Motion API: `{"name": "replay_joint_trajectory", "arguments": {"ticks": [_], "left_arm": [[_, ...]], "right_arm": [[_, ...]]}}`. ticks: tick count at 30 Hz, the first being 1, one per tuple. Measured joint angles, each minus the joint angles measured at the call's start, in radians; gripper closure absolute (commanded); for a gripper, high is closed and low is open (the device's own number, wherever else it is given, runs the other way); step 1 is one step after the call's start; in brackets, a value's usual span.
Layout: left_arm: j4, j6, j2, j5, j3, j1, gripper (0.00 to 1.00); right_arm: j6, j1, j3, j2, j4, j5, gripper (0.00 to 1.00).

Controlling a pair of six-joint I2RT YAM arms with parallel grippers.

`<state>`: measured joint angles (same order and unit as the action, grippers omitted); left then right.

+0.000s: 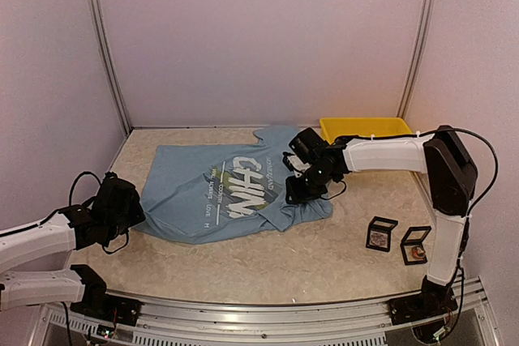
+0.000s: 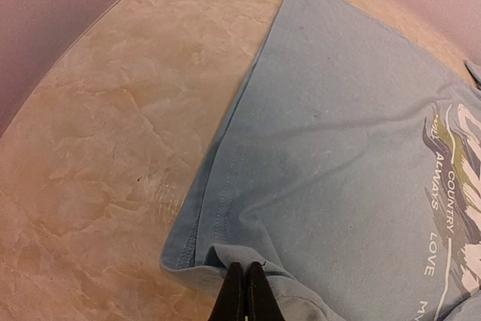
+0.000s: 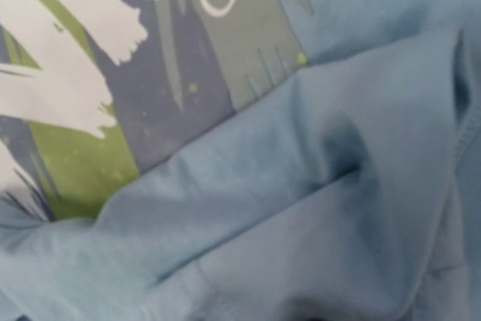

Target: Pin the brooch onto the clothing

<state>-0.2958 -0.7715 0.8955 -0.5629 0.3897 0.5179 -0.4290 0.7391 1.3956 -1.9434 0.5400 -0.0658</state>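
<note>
1. Clothing (image 1: 195,188), a light blue short-sleeved T-shirt, lay spread on the marbled beige desk (image 1: 324,261), reaching from the left side to just past the middle.
2. At its left edge, the left tool (image 2: 245,291) was pressed together, its dark fingers (image 2: 234,300) pinching a small raised fold of the hem. In the left wrist view the stitched hem line ran up and away from that fold.
3. Across the chest ran large white lettering (image 1: 247,184) with green-yellow streaks, and smaller lines of white text sat beside it.
4. On the right part of the clothing, the right tool (image 1: 295,190) was down on the fabric, which was bunched and creased around it. The right wrist view showed only blue folds and a corner of the print, so I could not tell whether this tool was spread or pressed together.
5. Farther right, a yellow tray (image 1: 365,127) sat at the far edge of the desk, near the T-shirt's upper right corner.
6. At the near right, 2 small black-framed boxes (image 1: 380,233) stood side by side, well apart from the clothing. What they held was too small to identify.
</note>
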Motion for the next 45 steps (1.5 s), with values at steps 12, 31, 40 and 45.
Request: {"name": "replay_joint_trajectory", "arguments": {"ticks": [12, 31, 40, 45], "left_arm": [[-0.006, -0.026, -0.040, 0.004, -0.016, 0.000, 1.00], [-0.118, -0.083, -0.120, 0.038, -0.022, 0.000, 1.00], [-0.171, -0.103, -0.171, 0.047, 0.000, 0.001, 1.00], [-0.202, -0.138, -0.188, 0.056, 0.005, 0.020, 1.00]], "right_arm": [[0.002, -0.003, -0.006, -0.037, -0.008, 0.002, 1.00], [-0.040, -0.010, -0.389, 0.425, 0.334, -0.106, 1.00], [-0.051, -0.010, -0.473, 0.507, 0.514, -0.266, 1.00], [-0.042, 0.010, -0.501, 0.504, 0.554, -0.340, 1.00]]}}
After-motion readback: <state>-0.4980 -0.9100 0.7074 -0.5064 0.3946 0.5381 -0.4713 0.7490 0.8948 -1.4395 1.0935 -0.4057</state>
